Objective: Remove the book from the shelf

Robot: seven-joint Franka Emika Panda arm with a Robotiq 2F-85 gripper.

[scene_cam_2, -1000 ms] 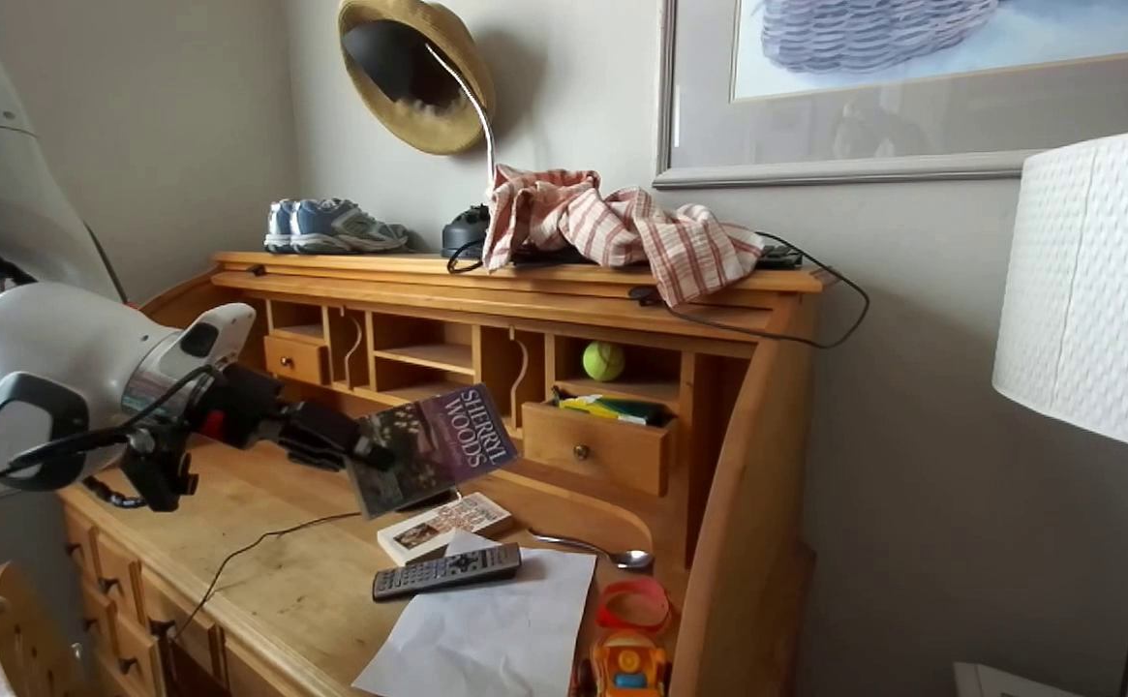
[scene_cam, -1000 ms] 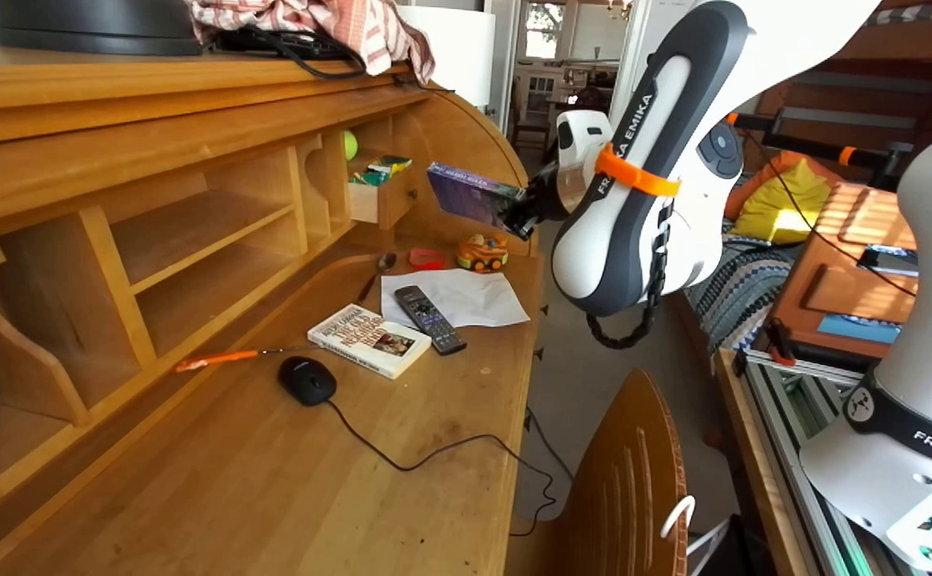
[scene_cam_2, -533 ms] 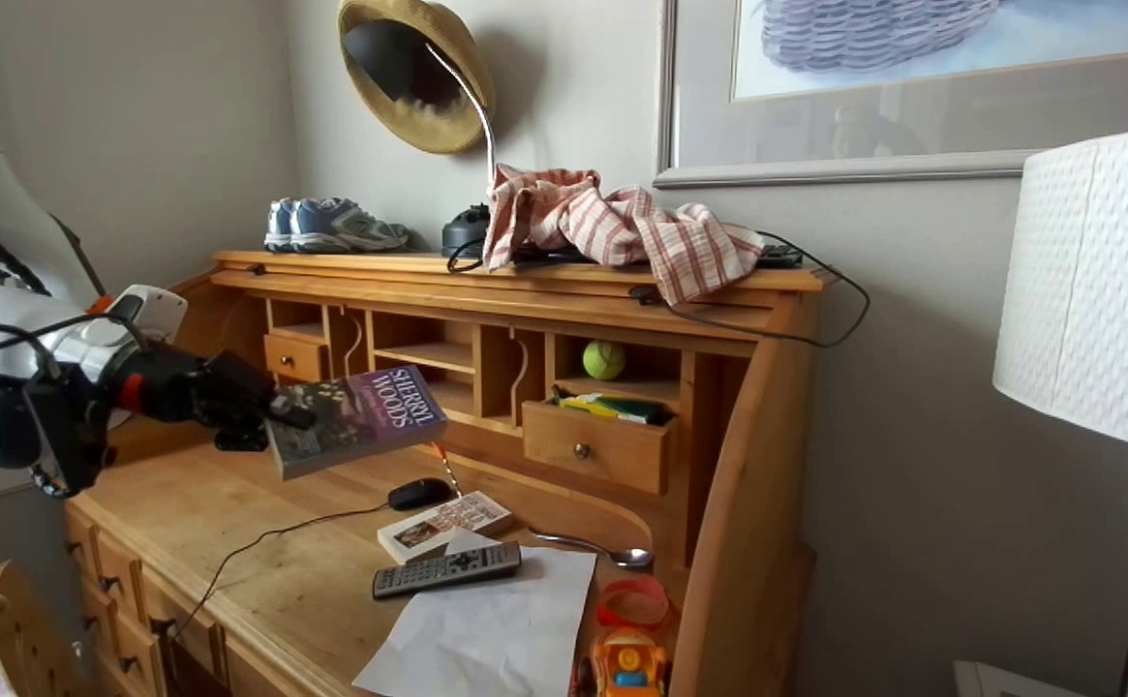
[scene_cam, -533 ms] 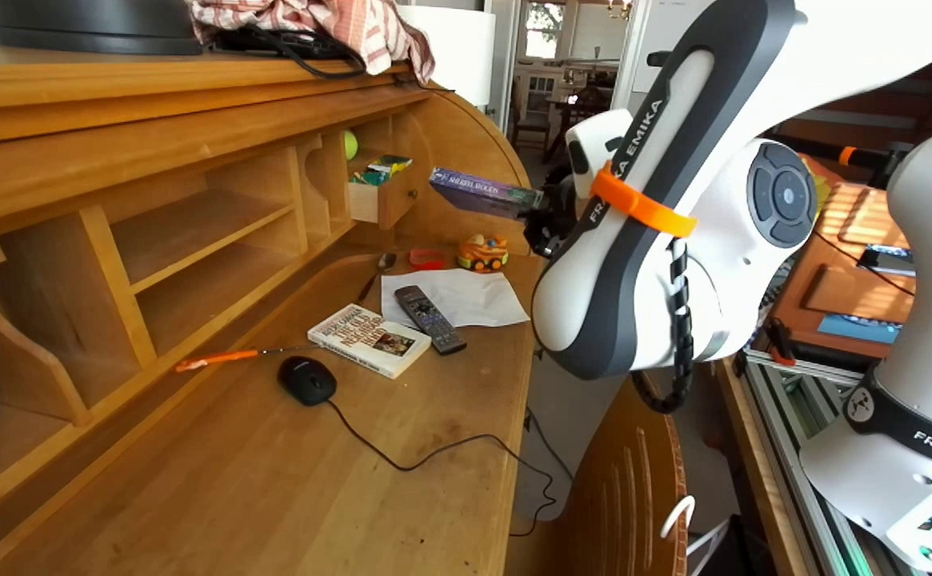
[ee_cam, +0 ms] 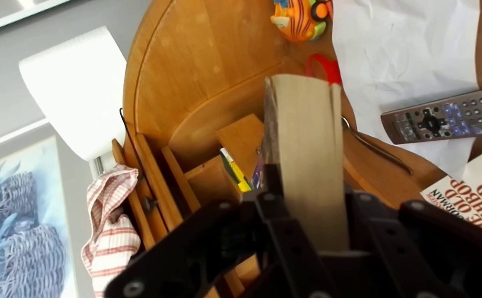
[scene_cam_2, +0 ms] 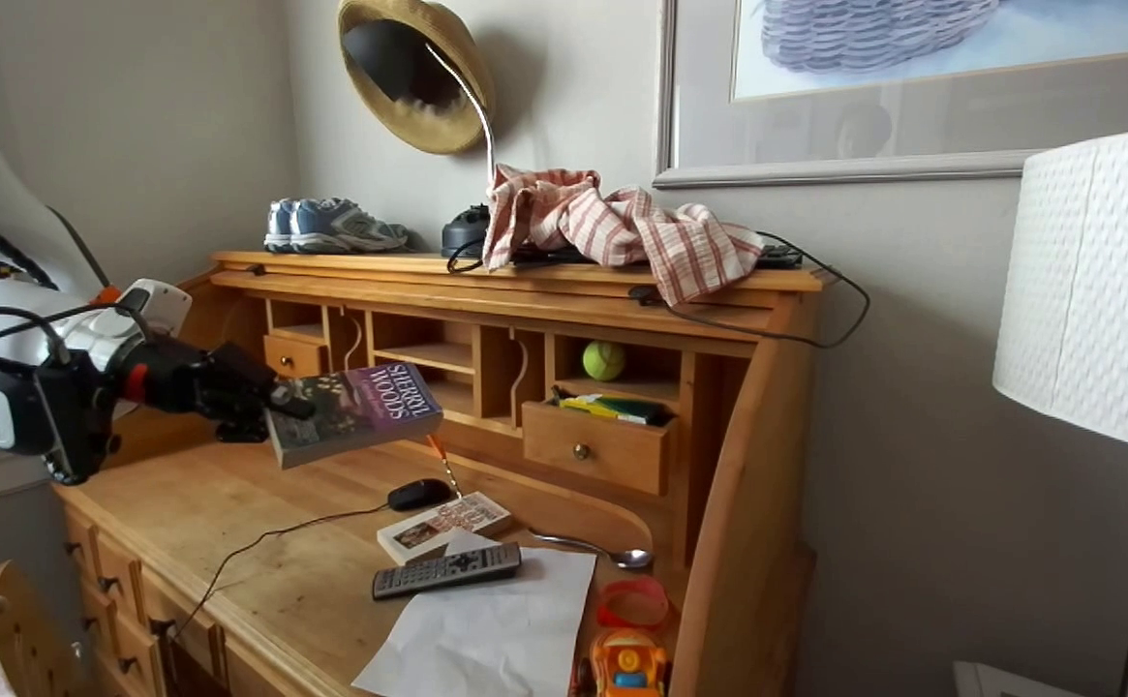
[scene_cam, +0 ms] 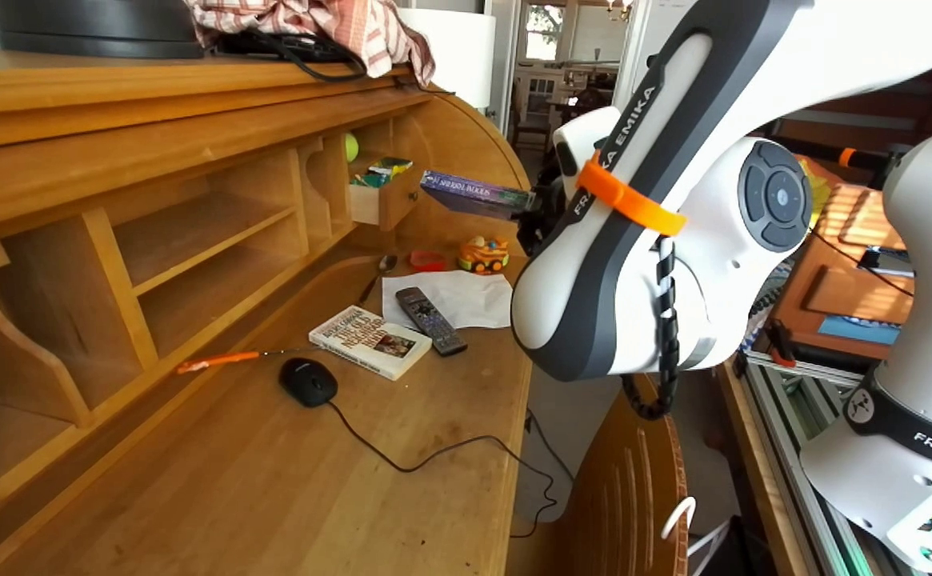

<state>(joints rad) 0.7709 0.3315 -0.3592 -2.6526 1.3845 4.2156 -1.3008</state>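
The book has a purple cover with white lettering. My gripper is shut on its near end, one finger over the cover and one under it. The book is in the air above the desk, outside the cubbyholes, lying nearly flat with a tilt. Its purple spine shows in an exterior view, with the gripper partly hidden behind the arm. In the wrist view the book's page edge stands between the fingers of the gripper. The wooden shelf is behind it; its curved end panel also shows in the wrist view.
On the desk lie a cream book, a remote, a mouse, white paper, a spoon, a red ring and a toy car. A small drawer stands open. A chair stands in front.
My gripper has drawn the book back, away from the cubbyholes, and turned it flatter. In the last half second it has moved only slightly. The desk things have not moved.
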